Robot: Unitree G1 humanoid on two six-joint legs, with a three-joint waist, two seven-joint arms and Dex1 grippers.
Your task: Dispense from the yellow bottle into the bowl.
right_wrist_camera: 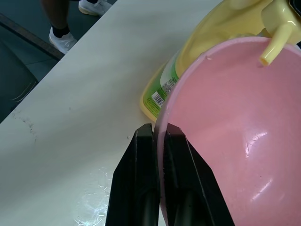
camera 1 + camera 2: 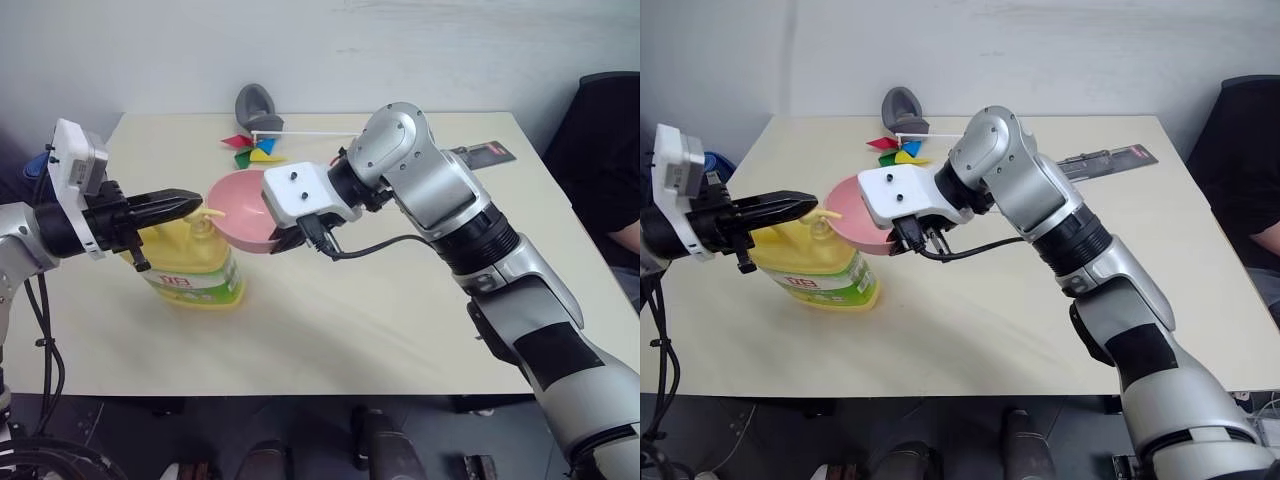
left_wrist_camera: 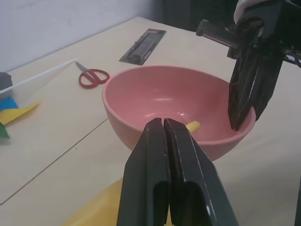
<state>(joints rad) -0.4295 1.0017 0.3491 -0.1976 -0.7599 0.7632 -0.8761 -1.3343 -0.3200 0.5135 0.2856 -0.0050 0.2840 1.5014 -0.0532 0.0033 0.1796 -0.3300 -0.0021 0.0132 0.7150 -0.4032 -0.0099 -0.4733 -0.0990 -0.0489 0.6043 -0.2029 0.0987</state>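
The left wrist view shows red scissors [image 3: 92, 76] and a dark flat package [image 3: 143, 45] on the table [image 3: 56, 136] beyond the bowl [image 3: 164, 101]. In the head views the right arm hides the scissors. The right wrist view shows a person's white shoe [image 1: 63, 41] on the floor past the table edge, in the upper left of that frame.

The bottle [image 2: 190, 262] is a squat yellow jug with a green-white label and a yellow pump top. It stands on the table at centre left of the left eye frame. The bowl is pink, smooth and round, held tilted in the air just right of the bottle, with the pump spout [image 1: 274, 45] reaching over its rim.

The right gripper [image 1: 158, 141] pinches the bowl's rim, one finger inside the wall and one outside. The left gripper [image 2: 185, 203] has its fingers pressed together, holding nothing, and it hangs right over the pump top, its tips pointing toward the bowl. Whether it touches the pump is unclear.

A coloured pinwheel [image 2: 252, 150] and a grey object [image 2: 256, 103] lie at the table's far edge, upper centre.
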